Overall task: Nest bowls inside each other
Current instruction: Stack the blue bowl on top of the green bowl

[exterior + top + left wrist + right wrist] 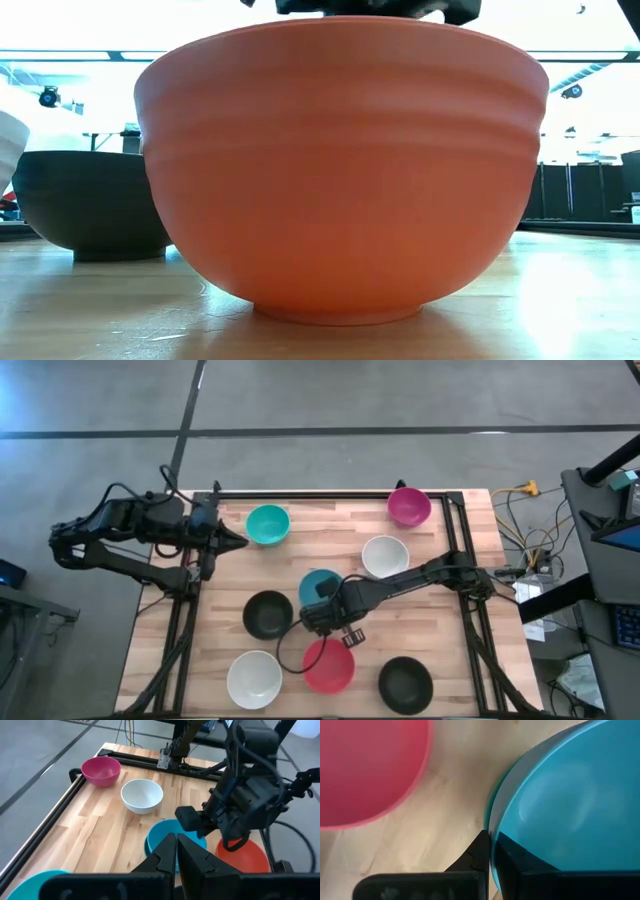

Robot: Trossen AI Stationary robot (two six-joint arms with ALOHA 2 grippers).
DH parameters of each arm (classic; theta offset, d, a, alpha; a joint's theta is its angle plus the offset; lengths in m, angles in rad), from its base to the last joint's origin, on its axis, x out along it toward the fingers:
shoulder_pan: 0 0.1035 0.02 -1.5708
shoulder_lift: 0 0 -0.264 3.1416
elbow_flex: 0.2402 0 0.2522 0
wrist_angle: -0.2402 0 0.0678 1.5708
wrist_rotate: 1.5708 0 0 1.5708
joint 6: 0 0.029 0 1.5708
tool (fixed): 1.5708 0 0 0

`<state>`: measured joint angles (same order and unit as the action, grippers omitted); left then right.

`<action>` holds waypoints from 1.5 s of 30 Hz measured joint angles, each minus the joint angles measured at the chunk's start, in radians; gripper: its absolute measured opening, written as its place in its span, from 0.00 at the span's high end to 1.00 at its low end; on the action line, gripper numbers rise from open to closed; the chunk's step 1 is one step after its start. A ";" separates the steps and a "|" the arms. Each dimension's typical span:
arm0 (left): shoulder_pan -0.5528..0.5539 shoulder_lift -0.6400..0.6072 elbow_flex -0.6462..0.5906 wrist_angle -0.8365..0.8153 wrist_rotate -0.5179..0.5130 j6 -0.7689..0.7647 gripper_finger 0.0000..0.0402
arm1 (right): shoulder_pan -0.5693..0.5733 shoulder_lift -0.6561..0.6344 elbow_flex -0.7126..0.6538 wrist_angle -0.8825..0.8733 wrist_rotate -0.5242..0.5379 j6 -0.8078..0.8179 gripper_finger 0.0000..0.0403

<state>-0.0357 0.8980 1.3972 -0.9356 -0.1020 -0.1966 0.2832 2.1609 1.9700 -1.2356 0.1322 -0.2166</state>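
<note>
Your right gripper (491, 851) is down at mid-table, fingers pinched on the rim of the blue bowl (318, 586), one finger inside the wall and one outside. In the right wrist view a teal edge shows just under that rim, so the blue bowl probably sits in a teal one already, though you can't be sure from here. These bowls look like light, rigid plastic with smooth, slick walls. The rim is the place to hold, and a thin pinch there lets a bowl swing, so lift it level.

The red bowl (328, 666) sits just beside your gripper toward the near edge, a black bowl (267, 614) is close on the left, and a white bowl (384, 555) sits on the far side of your arm. That's a tight pocket. Straight up is your clear way out.

The rest sit further out: a teal bowl (268, 524) near the far-left corner, magenta (409, 505) at the far-right corner, a white bowl (253, 678) and a black bowl (405, 683) along the near edge.

Your left gripper (236, 539) waits by the left edge, fingers together on nothing, just beside that teal bowl.
</note>
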 joint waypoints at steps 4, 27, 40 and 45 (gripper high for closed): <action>0.000 -0.011 -0.001 0.000 0.000 -0.002 1.00 | 0.000 0.000 -0.048 0.036 0.000 -0.001 0.97; 0.000 -0.004 -0.016 -0.001 0.006 -0.006 1.00 | -0.002 -0.002 -0.074 0.025 -0.012 0.015 0.97; 0.000 -0.005 -0.016 -0.001 0.018 -0.006 1.00 | -0.011 -0.002 -0.053 -0.014 -0.062 0.034 0.97; 0.000 -0.007 -0.016 0.000 0.019 -0.006 1.00 | -0.015 -0.002 -0.052 -0.023 -0.061 0.050 0.94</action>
<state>-0.0353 0.8910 1.3815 -0.9360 -0.0834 -0.2028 0.2682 2.1586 1.9179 -1.2591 0.0708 -0.1670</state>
